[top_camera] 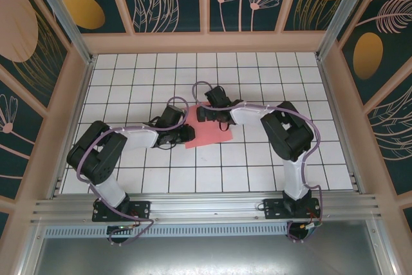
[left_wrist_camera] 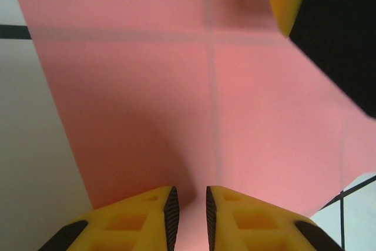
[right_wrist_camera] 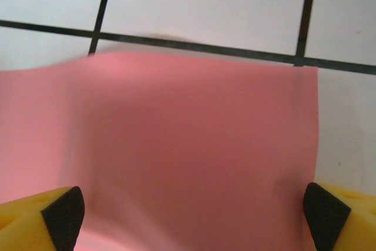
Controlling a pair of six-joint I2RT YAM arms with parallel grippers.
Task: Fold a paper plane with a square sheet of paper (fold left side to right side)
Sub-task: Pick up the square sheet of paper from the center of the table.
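Top cam is bright and even, lit from above. The white tabletop (top_camera: pixel 257 172) has barely any glare, and there are only small soft shadows under the arms (top_camera: pixel 283 133). The wrist cams are way softer. On the left wrist cam, the square sheet of paper (left_wrist_camera: pixel 176 116) has a big dim patch low in the middle, and the top right corner is blurry. On the right wrist cam, the paper's top edge is smeared and its middle is shaded, but the grid lines (right_wrist_camera: pixel 306 10) are fairly crisp.

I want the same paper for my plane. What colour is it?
Pink-red, plain, with no markings. The paper shows best in the right wrist view.
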